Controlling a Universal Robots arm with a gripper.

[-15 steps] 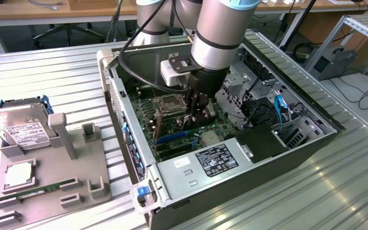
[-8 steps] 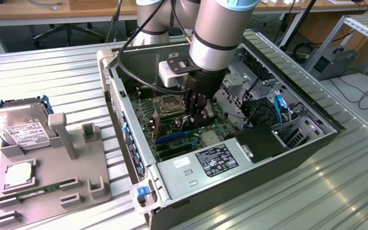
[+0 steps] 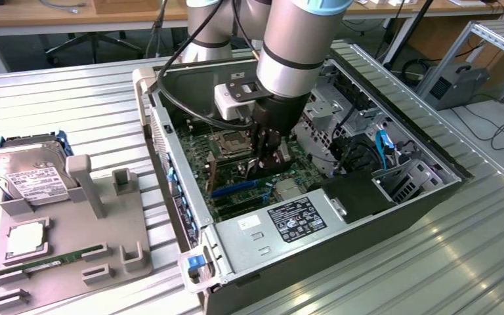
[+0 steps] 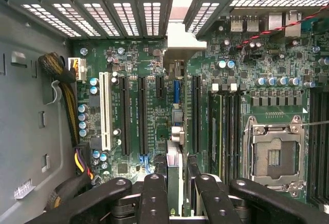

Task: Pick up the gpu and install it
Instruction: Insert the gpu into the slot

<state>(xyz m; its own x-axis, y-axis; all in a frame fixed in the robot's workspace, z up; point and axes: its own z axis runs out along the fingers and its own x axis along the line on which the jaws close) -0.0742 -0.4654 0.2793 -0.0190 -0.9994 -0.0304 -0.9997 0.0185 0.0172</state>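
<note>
The gpu [image 4: 175, 154] shows edge-on in the wrist view as a thin upright card. Its silver end bracket [image 4: 180, 36] reaches up to the case's rear slot covers. My gripper [image 4: 180, 185] is shut on the card, with black fingers [image 4: 154, 196] on either side of it. The card stands over the motherboard's expansion slots, between two long black slots [image 4: 143, 116]. In the exterior view my gripper [image 3: 265, 167] is down inside the open computer case [image 3: 182, 197], just above the blue slot [image 3: 234, 189], and it hides most of the card.
The CPU socket [image 4: 272, 154] and memory slots lie beside the card. A drive cage [image 3: 405, 180] crowds the case's front. Outside, at the exterior view's left, a grey holder [image 3: 68, 243] carries a hard drive [image 3: 26, 172], a chip and a RAM stick [image 3: 37, 266].
</note>
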